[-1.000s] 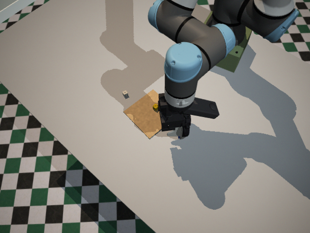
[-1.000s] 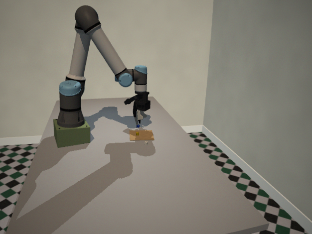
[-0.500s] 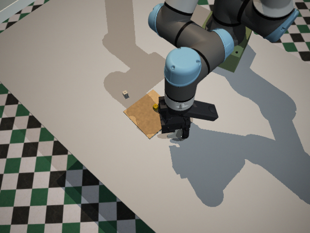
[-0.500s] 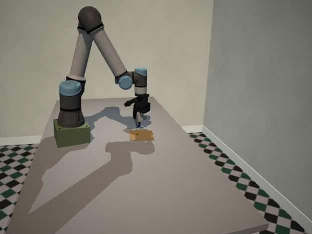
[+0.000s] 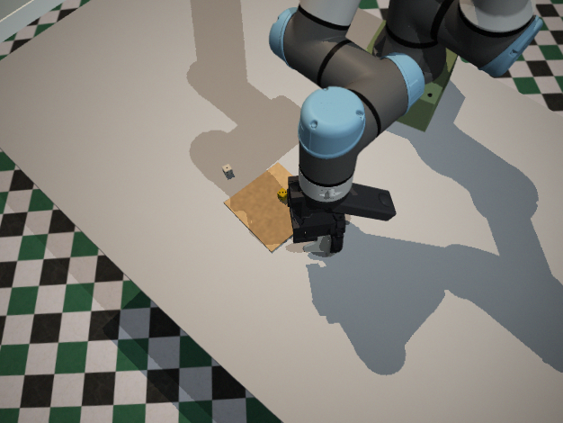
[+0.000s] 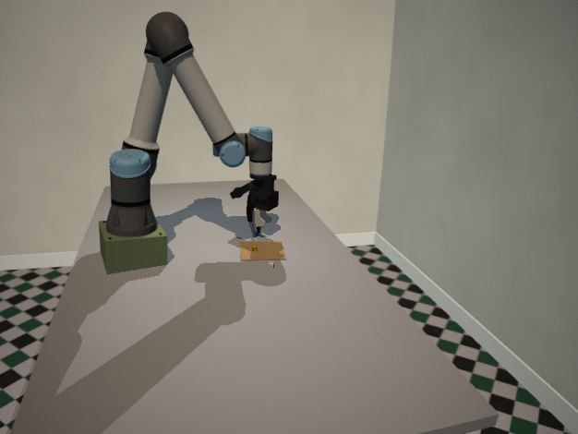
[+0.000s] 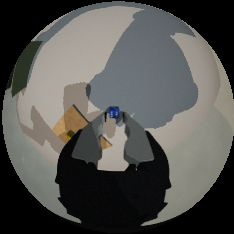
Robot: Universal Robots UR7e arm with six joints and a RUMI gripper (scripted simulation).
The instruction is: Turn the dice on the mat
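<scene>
Pale tabletop [image 5: 158, 255] [image 6: 303, 350] [image 7: 60, 70]. White die [image 5: 227, 171] [image 6: 270, 264], set outside the orange mat [image 5: 259, 213] [image 6: 270, 251] [image 7: 73, 119], presumably to be left untouched. Yellow die [image 5: 282, 193] [image 6: 254, 247] [image 7: 70, 135], placed on the mat. Blue die [image 6: 257, 233] [image 7: 114, 112], beyond the mat, straddled by the narrowly open gripper [image 5: 323, 254] [image 6: 257, 232] [image 7: 114, 112], probably for grasping.

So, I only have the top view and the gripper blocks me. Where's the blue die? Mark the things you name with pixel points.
Observer: The wrist view shows the blue die [image 6: 257, 233] [image 7: 114, 112] at the fingertips of the gripper [image 5: 324, 251] [image 6: 257, 235] [image 7: 114, 112]; whether it's gripped, I can't tell.

Operator: Anything on the mat corner hidden under the arm?

Observer: The exterior view shows all four corners of the mat [image 5: 259, 204] [image 6: 268, 254] [image 7: 72, 120]; only the yellow die [image 5: 282, 193] [image 6: 254, 247] [image 7: 70, 135] is visible on it.
</scene>
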